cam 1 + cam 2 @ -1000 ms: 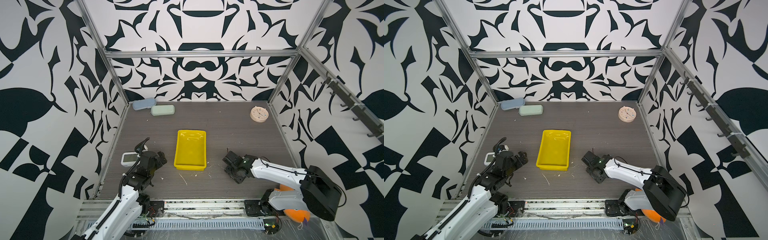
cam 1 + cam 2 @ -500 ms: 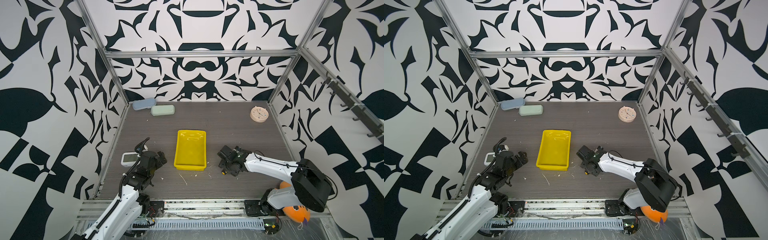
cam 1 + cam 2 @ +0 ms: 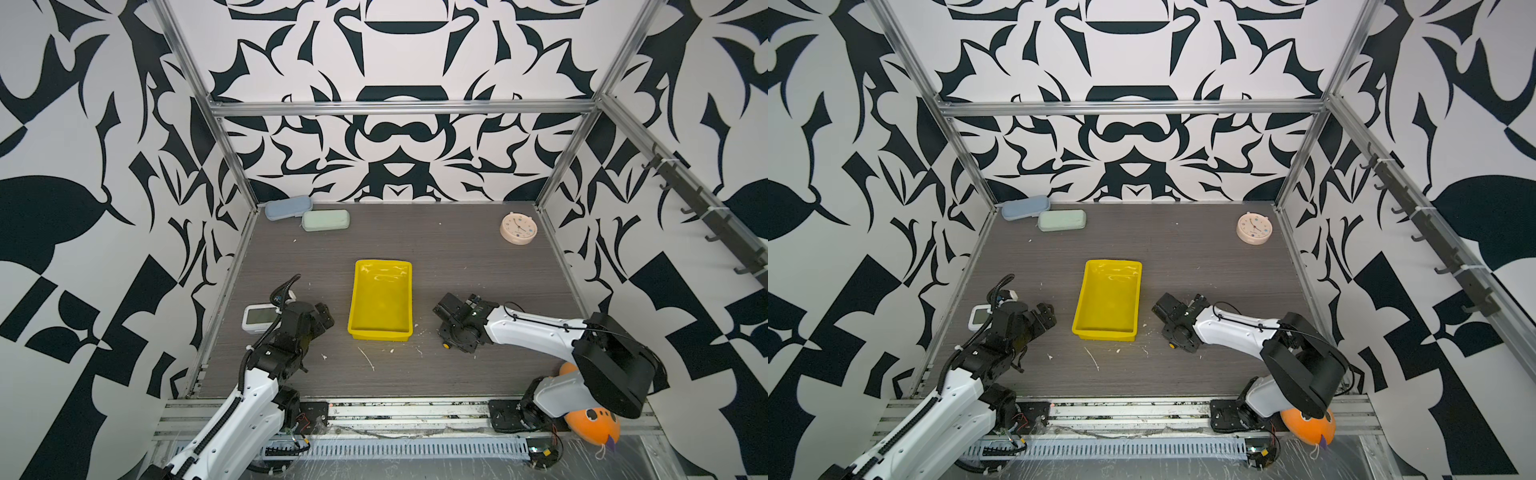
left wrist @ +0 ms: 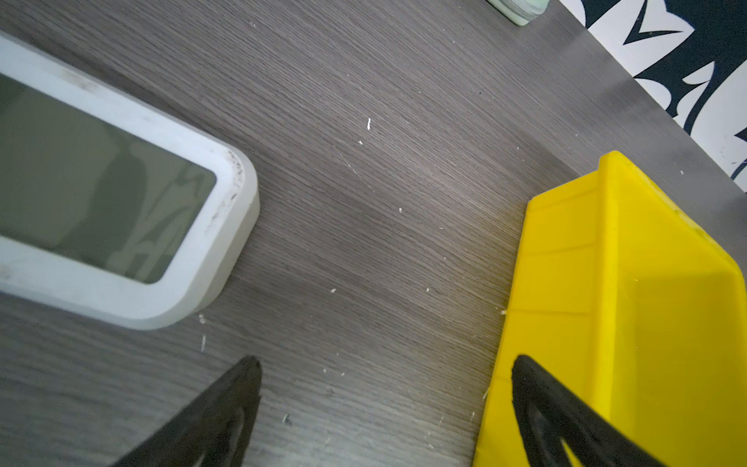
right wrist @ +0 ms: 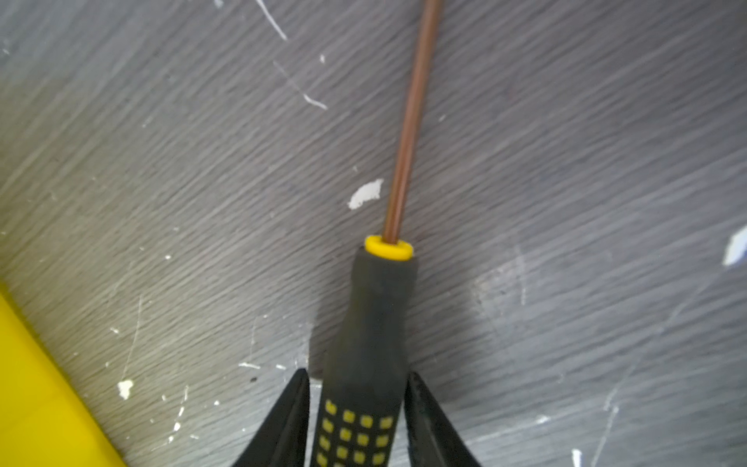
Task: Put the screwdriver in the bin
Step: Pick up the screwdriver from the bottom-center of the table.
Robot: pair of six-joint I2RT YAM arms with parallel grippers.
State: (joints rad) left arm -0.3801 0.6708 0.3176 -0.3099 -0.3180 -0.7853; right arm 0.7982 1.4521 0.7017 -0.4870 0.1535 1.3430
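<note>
Black-handled screwdriver [image 5: 372, 307], yellow squares, thin coppery shaft.

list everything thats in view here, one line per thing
screwdriver: 1, black handle with yellow accents, thin dark shaft, on the right arm's side of the bin
bin: 1, bright yellow, mid-table, nothing in it
blue case: 1, pale blue, far corner on the left arm's side
green case: 1, pale green, right beside the blue case
round clock: 1, peach, far corner on the right arm's side
digital display: 1, white with a grey screen, by the left arm
soft toy: 1, orange, at the right arm's base
table: 1, grey wood grain, white specks
left end effector: 1, black, open, between display and bin
right end effector: 1, black, closed on the screwdriver handle
</note>
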